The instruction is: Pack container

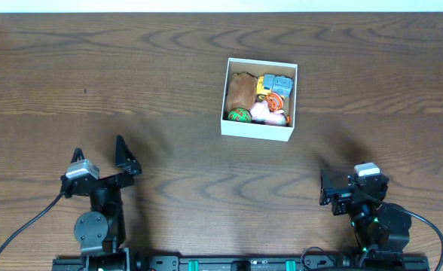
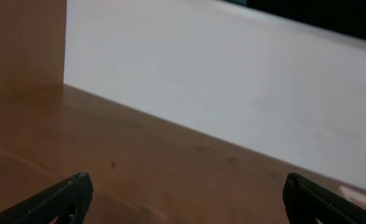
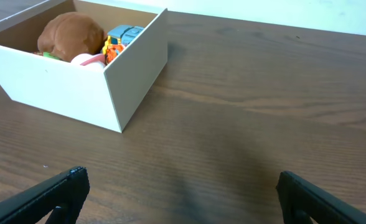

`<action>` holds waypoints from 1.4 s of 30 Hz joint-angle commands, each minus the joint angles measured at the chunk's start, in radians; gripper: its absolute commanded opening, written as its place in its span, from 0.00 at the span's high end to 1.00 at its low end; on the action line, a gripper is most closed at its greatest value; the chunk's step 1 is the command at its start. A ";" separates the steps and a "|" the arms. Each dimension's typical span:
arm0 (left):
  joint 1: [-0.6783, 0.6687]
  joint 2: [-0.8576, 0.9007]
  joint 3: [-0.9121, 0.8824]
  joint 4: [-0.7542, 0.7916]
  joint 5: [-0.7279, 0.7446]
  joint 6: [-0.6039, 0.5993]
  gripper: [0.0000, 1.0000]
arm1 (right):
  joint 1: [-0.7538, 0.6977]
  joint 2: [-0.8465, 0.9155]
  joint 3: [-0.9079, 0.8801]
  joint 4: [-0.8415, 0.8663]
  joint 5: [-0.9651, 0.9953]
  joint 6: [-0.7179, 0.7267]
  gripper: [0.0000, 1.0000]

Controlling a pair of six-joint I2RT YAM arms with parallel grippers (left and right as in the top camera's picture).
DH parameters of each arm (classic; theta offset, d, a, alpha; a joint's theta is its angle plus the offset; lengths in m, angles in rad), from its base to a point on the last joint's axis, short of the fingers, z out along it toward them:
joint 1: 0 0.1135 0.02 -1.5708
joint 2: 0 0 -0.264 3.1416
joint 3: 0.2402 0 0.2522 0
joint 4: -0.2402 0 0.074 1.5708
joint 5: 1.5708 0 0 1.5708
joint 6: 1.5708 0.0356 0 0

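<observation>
Meeting a white wall (image 2: 233,81), the wood-grain table (image 1: 131,75) bears the container (image 1: 256,129); left end effector (image 2: 186,186), right end effector (image 3: 183,182): both wide.

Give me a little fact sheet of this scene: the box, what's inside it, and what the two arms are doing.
Container: white cardboard box, open top, on the wooden table
Contents: brown plush toy, blue toy, orange toy, pink toy, green ball
Left gripper: open, empty, apart from the box
Right gripper: open, empty, apart from the box
</observation>
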 commanded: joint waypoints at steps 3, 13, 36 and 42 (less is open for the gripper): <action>-0.003 -0.010 -0.010 -0.029 0.011 -0.003 0.02 | -0.008 -0.007 -0.004 0.001 0.006 0.015 0.01; -0.003 -0.010 -0.010 -0.191 0.011 -0.003 0.02 | -0.008 -0.007 -0.004 0.001 0.006 0.015 0.01; -0.003 0.000 -0.010 -0.406 0.011 -0.003 0.02 | -0.008 -0.007 -0.004 0.001 0.006 0.015 0.01; -0.003 0.000 -0.010 -0.406 0.011 -0.003 0.02 | -0.008 -0.007 -0.004 0.001 0.006 0.015 0.01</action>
